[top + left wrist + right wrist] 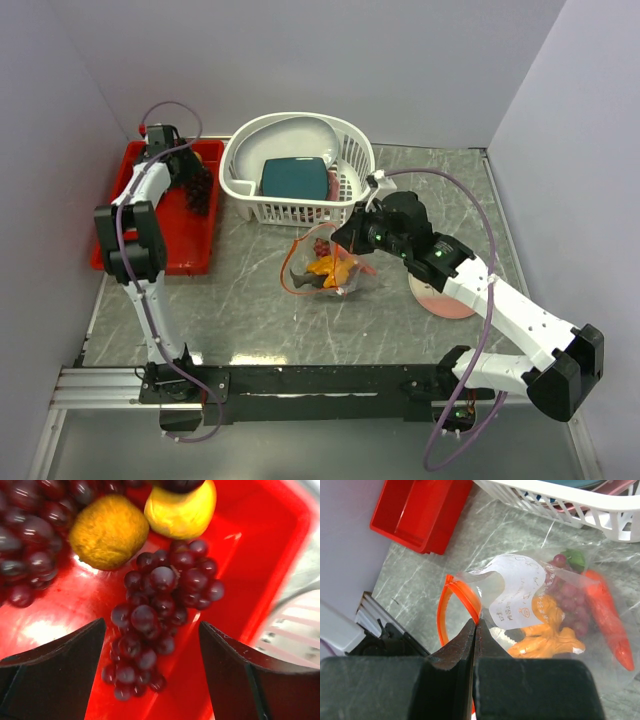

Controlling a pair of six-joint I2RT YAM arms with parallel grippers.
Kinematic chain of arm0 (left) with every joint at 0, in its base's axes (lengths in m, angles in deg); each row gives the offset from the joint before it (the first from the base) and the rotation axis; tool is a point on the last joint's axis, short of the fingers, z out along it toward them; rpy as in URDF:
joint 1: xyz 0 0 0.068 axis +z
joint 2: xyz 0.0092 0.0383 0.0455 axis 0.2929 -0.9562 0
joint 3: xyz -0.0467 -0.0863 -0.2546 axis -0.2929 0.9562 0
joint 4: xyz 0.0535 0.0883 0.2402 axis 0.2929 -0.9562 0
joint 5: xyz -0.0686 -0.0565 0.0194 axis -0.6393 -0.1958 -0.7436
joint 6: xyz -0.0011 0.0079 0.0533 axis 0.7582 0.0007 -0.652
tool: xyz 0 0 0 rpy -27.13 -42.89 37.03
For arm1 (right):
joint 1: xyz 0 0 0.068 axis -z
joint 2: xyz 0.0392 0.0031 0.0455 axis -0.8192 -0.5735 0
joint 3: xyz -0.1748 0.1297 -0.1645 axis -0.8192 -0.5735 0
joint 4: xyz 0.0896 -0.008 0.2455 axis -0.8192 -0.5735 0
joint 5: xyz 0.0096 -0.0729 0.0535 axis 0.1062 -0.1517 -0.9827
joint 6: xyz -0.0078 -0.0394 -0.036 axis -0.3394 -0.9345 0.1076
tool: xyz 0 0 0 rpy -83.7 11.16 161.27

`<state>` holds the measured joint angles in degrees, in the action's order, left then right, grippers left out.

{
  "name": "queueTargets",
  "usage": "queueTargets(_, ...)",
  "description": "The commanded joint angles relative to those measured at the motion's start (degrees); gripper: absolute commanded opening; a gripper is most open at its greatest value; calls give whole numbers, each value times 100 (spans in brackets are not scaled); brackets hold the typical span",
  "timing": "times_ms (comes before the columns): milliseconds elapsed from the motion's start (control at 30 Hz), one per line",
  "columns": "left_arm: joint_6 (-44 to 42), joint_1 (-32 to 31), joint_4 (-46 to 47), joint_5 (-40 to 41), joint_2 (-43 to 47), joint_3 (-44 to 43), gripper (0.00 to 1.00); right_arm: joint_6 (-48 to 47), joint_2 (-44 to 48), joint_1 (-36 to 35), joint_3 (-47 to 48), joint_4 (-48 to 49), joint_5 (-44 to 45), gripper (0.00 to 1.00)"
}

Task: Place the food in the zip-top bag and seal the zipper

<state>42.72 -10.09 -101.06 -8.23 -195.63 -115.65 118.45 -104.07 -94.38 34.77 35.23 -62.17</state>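
Zip-top bag, white label, print unreadable

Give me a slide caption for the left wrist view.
Left gripper, fingers open, hovers above a grape bunch in the red bin.

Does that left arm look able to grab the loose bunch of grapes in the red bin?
Probably yes. The left gripper is open right above the grape bunch in the red bin, a finger on each side, nothing between them.
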Motion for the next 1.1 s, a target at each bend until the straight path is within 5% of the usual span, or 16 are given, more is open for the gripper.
queueTargets(0, -525, 0, -30, -201, -381, -545, 81, -99, 144, 26, -20, 282, -154, 0)
queueTargets(400, -375, -8, 154, -262, -839, -143, 77, -73, -14, 44, -3, 326, -304, 0)
queueTargets(767, -165, -35, 207, -289, -119, 306, 26, -64, -110, 44, 59, 326, -304, 0)
queueTargets(1067, -76, -35, 32, -184, 1068, 894, 17, -38, -216, 44, 147, 317, -330, 0)
